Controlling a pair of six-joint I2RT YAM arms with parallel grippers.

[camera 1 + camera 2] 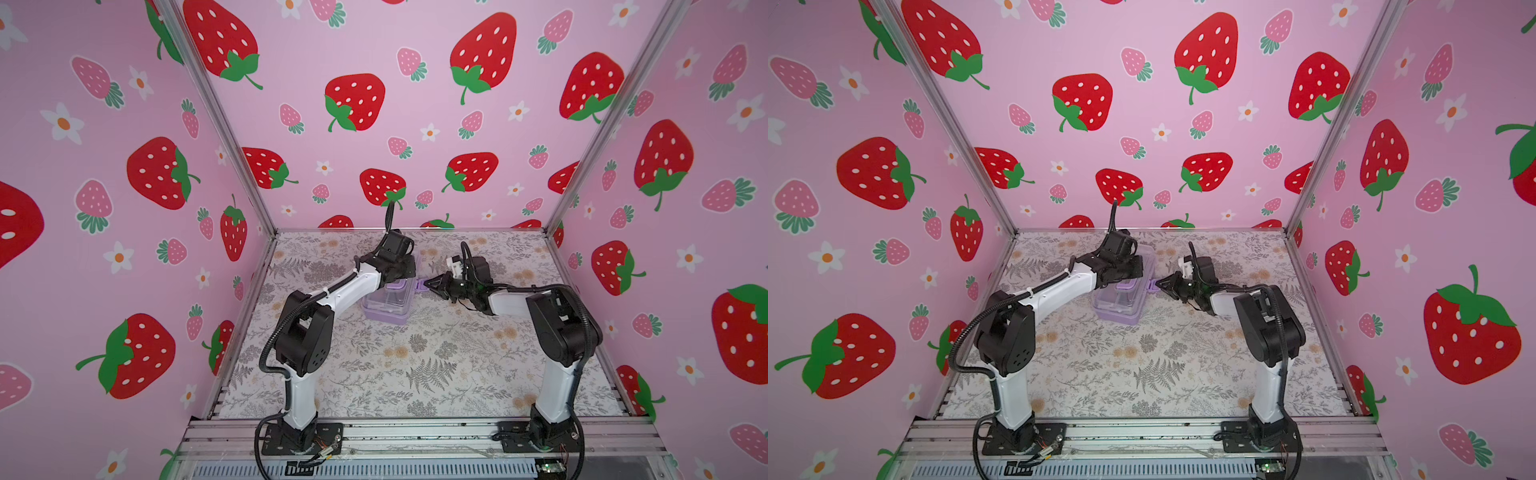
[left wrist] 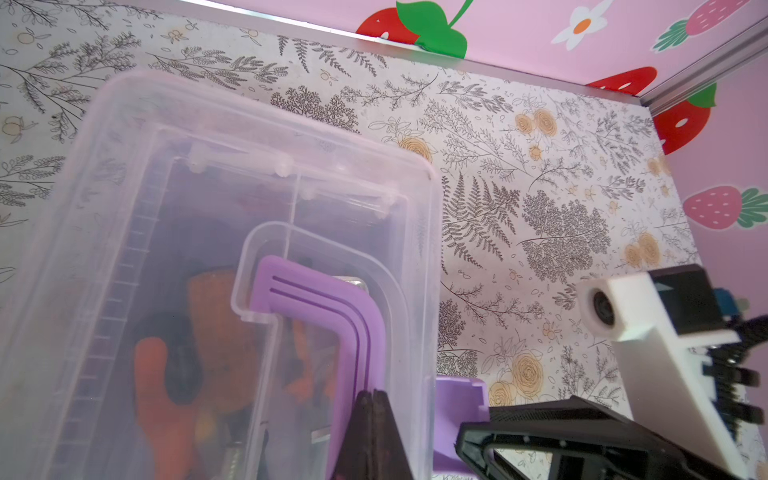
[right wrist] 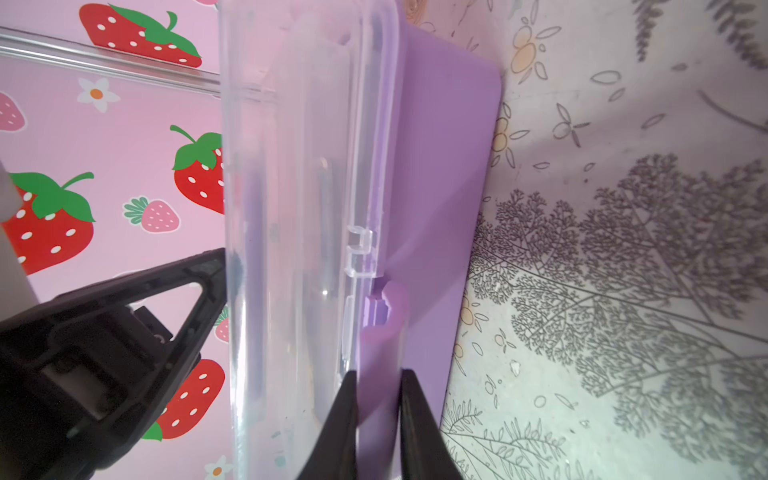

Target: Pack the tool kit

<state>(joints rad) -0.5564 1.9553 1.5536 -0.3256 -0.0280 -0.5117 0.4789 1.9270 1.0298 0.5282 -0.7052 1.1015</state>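
Note:
The tool kit (image 1: 388, 307) (image 1: 1121, 307) is a lilac case with a clear lid (image 2: 249, 199) (image 3: 307, 166), lying mid-table in both top views. Orange-handled tools (image 2: 158, 374) show through the lid. My left gripper (image 2: 372, 392) (image 1: 402, 274) is shut, its tips on the purple U-shaped handle (image 2: 316, 299) of the lid. My right gripper (image 3: 377, 374) (image 1: 430, 285) (image 1: 1160, 285) comes in from the kit's right side. Its jaws stand narrowly apart with the purple side latch (image 3: 384, 316) (image 2: 457, 399) pinched between them.
The kit lies on a floral table (image 1: 415, 365) inside pink strawberry walls. An aluminium rail (image 1: 415, 432) with both arm bases runs along the front edge. The right arm's white wrist camera (image 2: 602, 311) hangs just right of the kit.

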